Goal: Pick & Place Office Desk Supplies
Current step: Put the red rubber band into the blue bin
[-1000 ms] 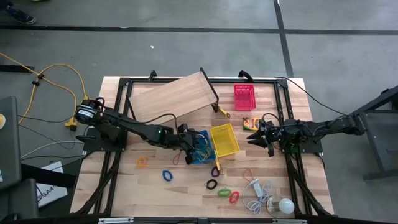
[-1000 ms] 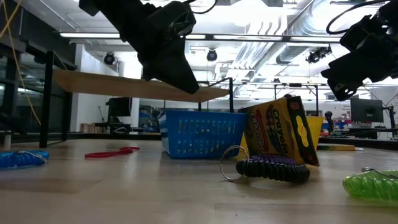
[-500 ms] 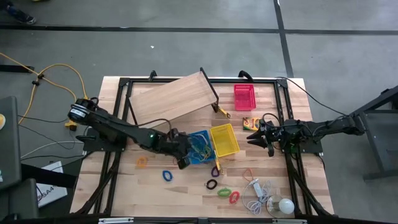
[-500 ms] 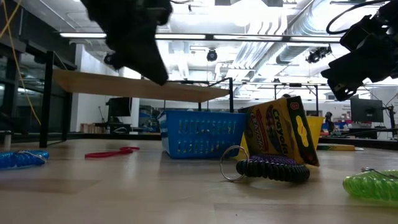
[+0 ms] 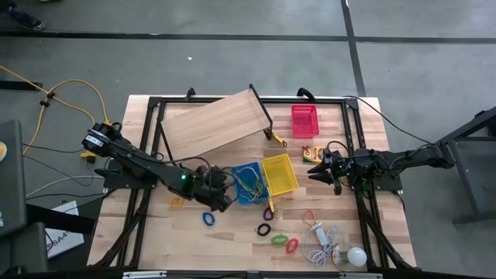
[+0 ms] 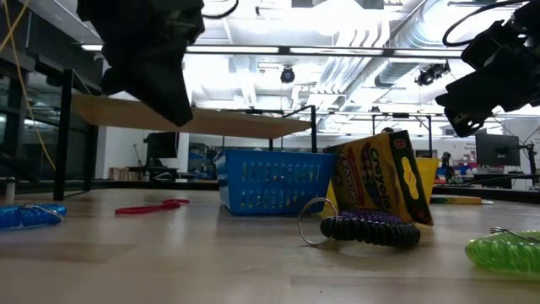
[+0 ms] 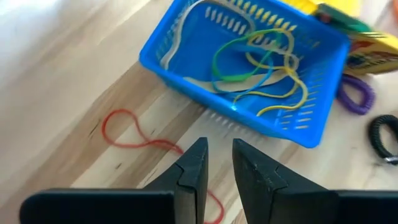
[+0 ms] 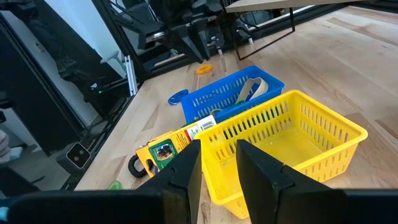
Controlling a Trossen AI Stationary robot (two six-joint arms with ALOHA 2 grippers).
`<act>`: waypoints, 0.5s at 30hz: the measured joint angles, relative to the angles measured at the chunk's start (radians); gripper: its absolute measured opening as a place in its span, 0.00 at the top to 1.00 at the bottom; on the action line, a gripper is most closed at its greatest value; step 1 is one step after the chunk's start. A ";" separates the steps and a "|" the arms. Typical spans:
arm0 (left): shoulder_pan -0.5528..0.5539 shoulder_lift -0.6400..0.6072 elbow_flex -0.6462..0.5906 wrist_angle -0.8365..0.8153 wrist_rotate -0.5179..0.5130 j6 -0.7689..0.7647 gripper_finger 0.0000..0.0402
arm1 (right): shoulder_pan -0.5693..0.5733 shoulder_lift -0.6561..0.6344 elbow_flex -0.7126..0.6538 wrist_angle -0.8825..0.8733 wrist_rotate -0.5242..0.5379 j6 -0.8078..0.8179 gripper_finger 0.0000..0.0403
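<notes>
Two grippers empty, left gripper fingers slightly apart above red band beside blue basket, bands inside seen from left wrist and high view, right gripper likewise parted above yellow basket, crayon box upright only in low view.

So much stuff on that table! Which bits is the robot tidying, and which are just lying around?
Part of the job:
blue basket with bands inside
yellow basket
red basket
crayon box
loose red rubber band

Just lying about:
white bulb with cord
wooden board
</notes>
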 joint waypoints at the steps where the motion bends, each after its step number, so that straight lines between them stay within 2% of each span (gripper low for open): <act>1: 0.006 0.007 0.000 -0.006 0.007 -0.019 0.82 | 0.000 0.000 0.000 0.000 0.000 0.000 0.78; 7: 0.045 0.062 0.000 -0.005 0.078 -0.095 0.82 | 0.000 0.000 0.000 0.000 0.000 0.000 0.78; 15: 0.065 0.124 0.000 -0.005 0.119 -0.190 0.82 | 0.000 0.000 0.000 0.000 0.000 0.000 0.78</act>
